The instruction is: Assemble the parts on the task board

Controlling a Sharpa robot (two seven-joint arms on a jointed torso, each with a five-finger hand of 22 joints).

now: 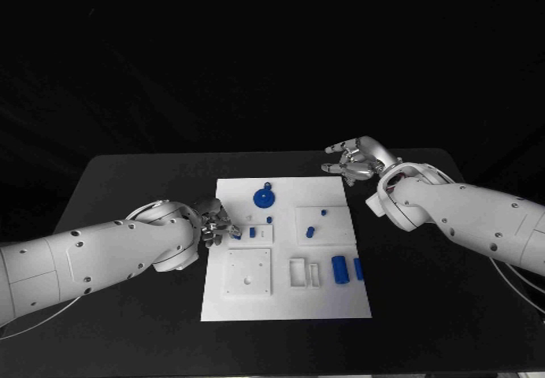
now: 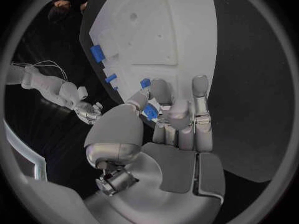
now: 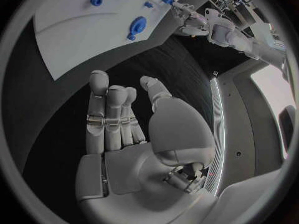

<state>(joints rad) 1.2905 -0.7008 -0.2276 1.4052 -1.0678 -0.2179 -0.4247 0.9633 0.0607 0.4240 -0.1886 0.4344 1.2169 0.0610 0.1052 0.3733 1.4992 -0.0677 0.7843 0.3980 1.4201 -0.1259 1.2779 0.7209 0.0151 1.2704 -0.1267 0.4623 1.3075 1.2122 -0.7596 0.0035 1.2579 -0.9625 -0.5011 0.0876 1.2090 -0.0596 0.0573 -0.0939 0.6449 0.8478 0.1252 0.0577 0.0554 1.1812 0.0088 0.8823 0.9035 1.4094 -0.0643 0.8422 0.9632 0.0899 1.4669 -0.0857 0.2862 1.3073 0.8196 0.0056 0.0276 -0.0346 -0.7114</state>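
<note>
Nearest, around 9 o'clock on the task board (image 1: 284, 303), the left robot hand (image 1: 213, 223) pinches a small blue part (image 2: 149, 112); I'd line it up squarely over its slot before pressing. Farther off at 1 o'clock, the right robot hand (image 1: 357, 163) hovers released over the desk (image 1: 136, 181), with no slot beneath its fingers.

1. Your head view looks down on the whole task board (image 1: 287, 303) from well above.
2. Your left wrist view sits close behind its left hand (image 2: 174, 119), facing the board.
3. Your right wrist view shares that board (image 3: 81, 30), farther off.
</note>
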